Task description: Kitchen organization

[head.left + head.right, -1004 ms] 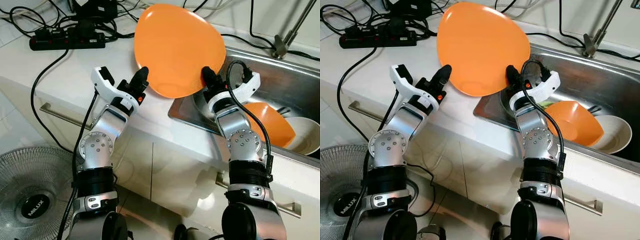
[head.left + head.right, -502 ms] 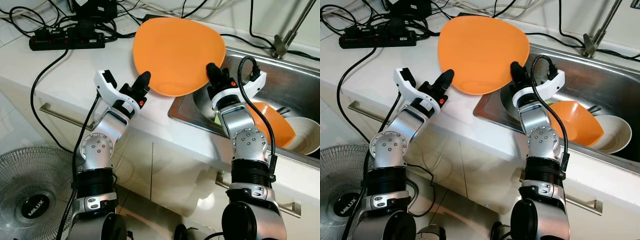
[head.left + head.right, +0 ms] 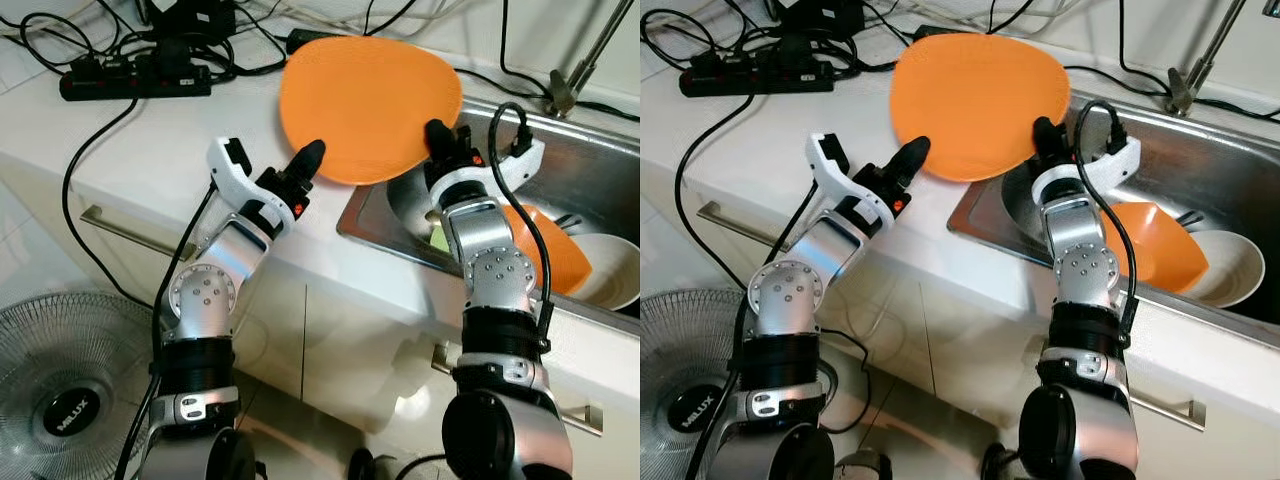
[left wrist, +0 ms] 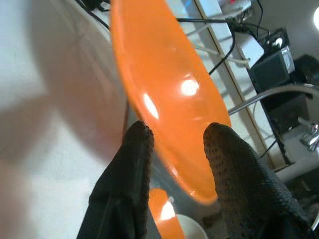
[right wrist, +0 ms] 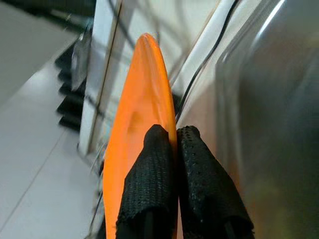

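A large orange plate (image 3: 370, 105) hangs tilted above the white counter (image 3: 150, 150), beside the sink's left rim. My right gripper (image 3: 438, 135) is shut on the plate's right edge; the right wrist view shows both fingers pinching the thin plate rim (image 5: 139, 89). My left gripper (image 3: 308, 158) is at the plate's lower-left edge. In the left wrist view its fingers (image 4: 134, 149) stand apart, open, with the plate's rim (image 4: 164, 89) just beyond the tips, and I cannot tell if they touch it.
The steel sink (image 3: 590, 170) on the right holds an orange bowl (image 3: 545, 250) and a white bowl (image 3: 610, 270). A faucet (image 3: 565, 90) stands behind it. A black power strip (image 3: 135, 85) and cables lie at the counter's back left. A fan (image 3: 60, 400) stands on the floor.
The plate has tipped flatter and shifted a little to the right. The left gripper has followed its lower-left edge rightward. The right gripper kept its hold.
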